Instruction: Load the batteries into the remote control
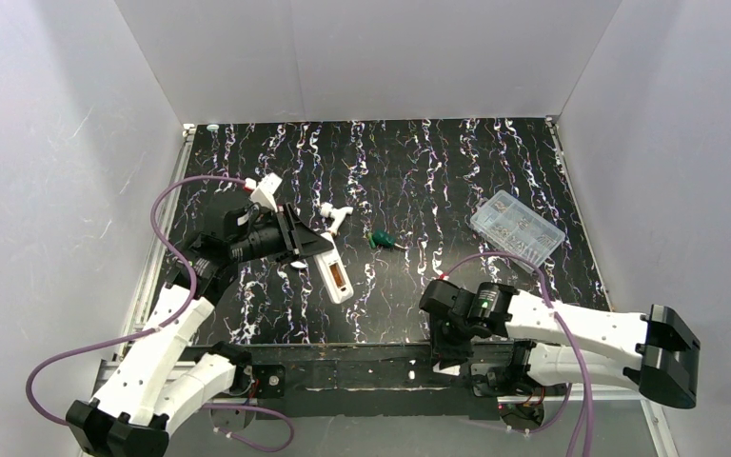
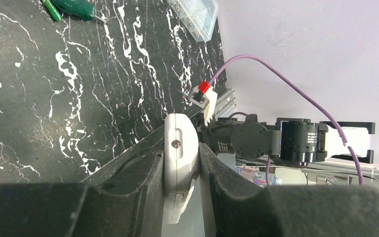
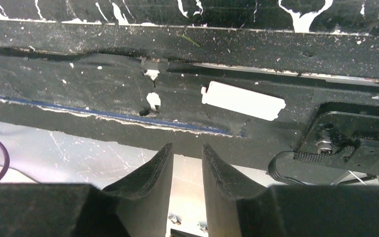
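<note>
The tabletop (image 1: 495, 171) lies bare ahead of the left end effector (image 1: 306, 246), with a clear box (image 1: 516, 227) far beyond. The end effector is clamped on one end of the remote (image 1: 336, 278), which juts forward with an orange battery (image 1: 337, 276) in its bay. A screwdriver (image 1: 381, 240) is near the remote's side. The right end effector (image 3: 185, 148) is slightly parted and empty at the near edge, with a cover plate (image 3: 242, 100) just ahead.

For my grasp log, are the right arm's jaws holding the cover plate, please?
No, the jaws of the right gripper are empty; the cover plate lies on the ledge beyond.
</note>
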